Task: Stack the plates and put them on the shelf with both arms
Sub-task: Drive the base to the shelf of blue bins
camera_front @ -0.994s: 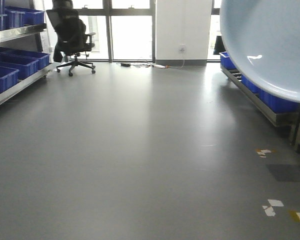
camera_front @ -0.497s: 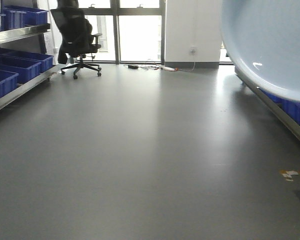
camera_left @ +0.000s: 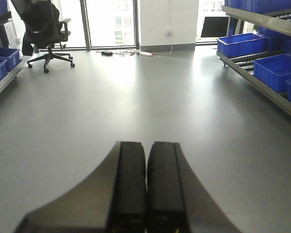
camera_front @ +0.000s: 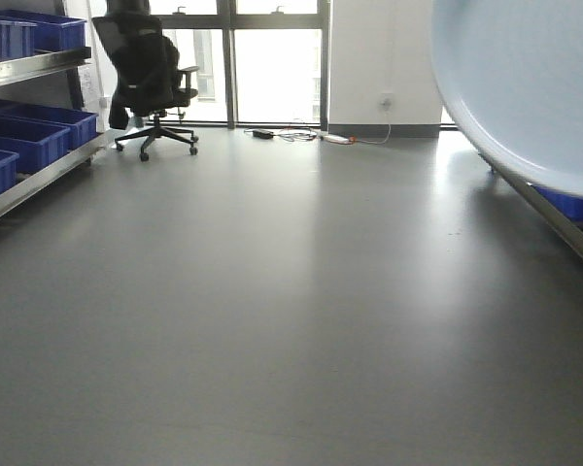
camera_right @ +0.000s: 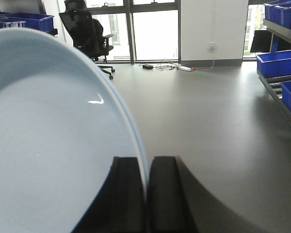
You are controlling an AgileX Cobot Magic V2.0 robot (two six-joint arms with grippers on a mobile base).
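A glossy pale bluish-white plate (camera_right: 48, 145) fills the left half of the right wrist view, standing on edge. My right gripper (camera_right: 147, 162) is shut on its rim, one finger on each side. The same plate (camera_front: 534, 87) hangs in the upper right corner of the front view. Over bare grey floor, my left gripper (camera_left: 146, 145) is shut with nothing in it. The shelf (camera_left: 262, 80), a steel rack with blue crates, runs along the right wall. Another rack (camera_front: 29, 66) stands at the left.
A black office chair (camera_front: 148, 73) stands by the windows at the back left. Cables and a power strip (camera_front: 301, 134) lie on the floor below the window. Blue crates (camera_front: 24, 136) sit on the left rack. Open grey floor stretches ahead.
The whole view has moved forward across the floor: the floor tape marks at the right have slid out of sight and the back wall is nearer. The plate stays held at the upper right.
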